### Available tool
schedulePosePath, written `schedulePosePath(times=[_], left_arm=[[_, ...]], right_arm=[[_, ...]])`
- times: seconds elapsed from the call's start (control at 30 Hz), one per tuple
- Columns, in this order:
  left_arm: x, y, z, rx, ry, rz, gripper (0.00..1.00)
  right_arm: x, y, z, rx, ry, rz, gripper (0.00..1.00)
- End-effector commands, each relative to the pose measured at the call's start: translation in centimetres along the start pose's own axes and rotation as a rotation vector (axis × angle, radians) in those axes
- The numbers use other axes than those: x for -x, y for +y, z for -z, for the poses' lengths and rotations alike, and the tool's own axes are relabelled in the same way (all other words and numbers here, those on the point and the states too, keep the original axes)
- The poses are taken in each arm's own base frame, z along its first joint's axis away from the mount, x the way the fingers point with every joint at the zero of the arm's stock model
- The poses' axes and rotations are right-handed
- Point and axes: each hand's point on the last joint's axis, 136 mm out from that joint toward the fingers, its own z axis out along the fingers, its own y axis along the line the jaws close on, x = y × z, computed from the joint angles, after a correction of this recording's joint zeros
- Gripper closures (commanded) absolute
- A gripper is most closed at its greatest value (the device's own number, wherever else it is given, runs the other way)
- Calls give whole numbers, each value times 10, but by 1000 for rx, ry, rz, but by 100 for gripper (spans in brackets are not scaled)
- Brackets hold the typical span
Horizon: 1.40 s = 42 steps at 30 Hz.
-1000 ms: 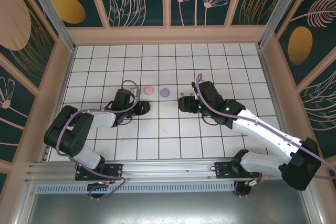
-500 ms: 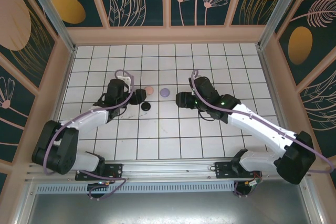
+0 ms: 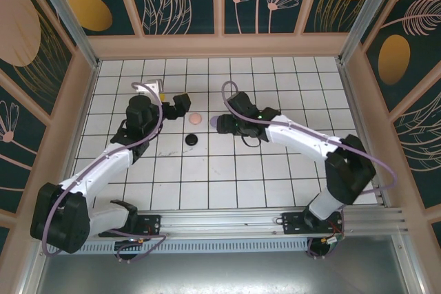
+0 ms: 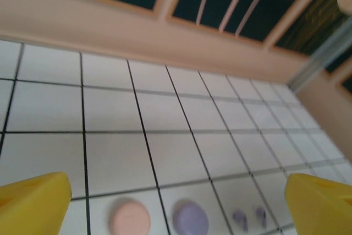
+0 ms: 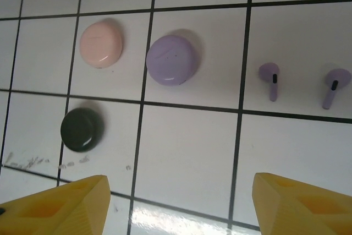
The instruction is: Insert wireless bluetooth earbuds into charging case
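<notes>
Two lilac earbuds [image 5: 271,78] [image 5: 334,85] lie side by side on the white tiles, right of the closed round lilac case [image 5: 172,59]. A closed pink case [image 5: 100,44] sits left of it and a closed black case [image 5: 81,129] nearer. My right gripper [image 5: 179,207] hovers open above these, holding nothing. My left gripper [image 4: 176,205] is open and empty, raised and looking over the pink case [image 4: 130,219], lilac case [image 4: 191,218] and the earbuds [image 4: 240,217]. From above, the left gripper [image 3: 180,103] is beyond the pink case [image 3: 196,118]. The black and pink earbuds are out of view.
The black case [image 3: 191,140] lies alone on the tiles between the two arms. The right gripper [image 3: 224,125] covers most of the lilac case from above. The wooden wall base [image 4: 165,37] runs along the far edge of the floor.
The left gripper lifted off from beside the black case and swung farther away. The right gripper moved left, over the lilac case and earbuds.
</notes>
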Motion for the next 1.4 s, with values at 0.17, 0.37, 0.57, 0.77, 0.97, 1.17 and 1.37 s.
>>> schedulePosePath(times=[0.17, 0.37, 0.57, 0.77, 0.97, 1.17, 1.37], left_arm=[[45, 20, -4, 160, -157, 140, 1], [48, 11, -1, 119, -162, 88, 1], [45, 19, 0, 148, -171, 130, 1], [46, 9, 9, 94, -167, 105, 1], [50, 9, 21, 115, -169, 55, 1], [45, 37, 30, 267, -167, 70, 1], [40, 39, 29, 270, -161, 80, 1]], right_arm=[[24, 1, -31, -92, -3, -200, 30], [44, 8, -54, -86, -18, -222, 30], [51, 17, -87, -54, 36, -15, 30], [49, 13, -111, -22, 85, 79, 30], [45, 18, -129, 23, 111, 83, 31], [38, 25, -133, 56, 120, 69, 32], [30, 29, -132, 72, 137, 68, 33]])
